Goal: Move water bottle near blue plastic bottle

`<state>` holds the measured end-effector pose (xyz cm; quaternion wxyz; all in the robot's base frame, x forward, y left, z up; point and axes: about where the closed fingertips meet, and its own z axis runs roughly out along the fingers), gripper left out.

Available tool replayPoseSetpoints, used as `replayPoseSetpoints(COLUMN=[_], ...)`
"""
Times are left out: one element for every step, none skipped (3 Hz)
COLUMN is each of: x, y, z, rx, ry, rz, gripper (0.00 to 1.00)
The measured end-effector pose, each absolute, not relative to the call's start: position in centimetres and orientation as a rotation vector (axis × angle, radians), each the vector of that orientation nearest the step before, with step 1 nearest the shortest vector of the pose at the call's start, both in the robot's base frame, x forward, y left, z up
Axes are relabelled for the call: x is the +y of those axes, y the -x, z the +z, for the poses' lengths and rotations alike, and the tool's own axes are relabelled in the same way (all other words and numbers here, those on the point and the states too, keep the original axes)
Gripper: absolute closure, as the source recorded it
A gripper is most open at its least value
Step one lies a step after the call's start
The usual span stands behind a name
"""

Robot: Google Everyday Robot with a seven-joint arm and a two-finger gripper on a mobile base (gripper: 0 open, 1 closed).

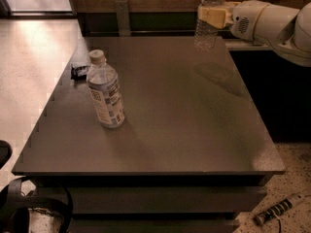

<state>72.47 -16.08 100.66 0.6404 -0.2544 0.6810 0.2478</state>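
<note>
The blue plastic bottle (106, 91) stands upright on the left part of the dark table (175, 130), with a white cap and a blue-and-white label. The water bottle (209, 23), slim, clear and ribbed, hangs in the air above the table's far right edge; its cap is cut off by the top of the view. My gripper (213, 14) is shut on the water bottle at its middle, with the white arm reaching in from the right. The two bottles are far apart.
A small black object (79, 71) lies at the table's left edge behind the blue plastic bottle. A dark counter and wall run along the back. A cable and power strip (277, 210) lie on the floor at the lower right.
</note>
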Motion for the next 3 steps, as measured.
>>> replayPoseSetpoints(x=[-13.0,-10.0,-8.3], y=[-66.9,-62.9,-60.3], z=[99.7,97.6,96.6], rx=[1.539,1.538,1.514], ry=[0.704,0.828,0.899], rz=[0.573,0.617,0.672], gripper=[1.0,1.0,1.0])
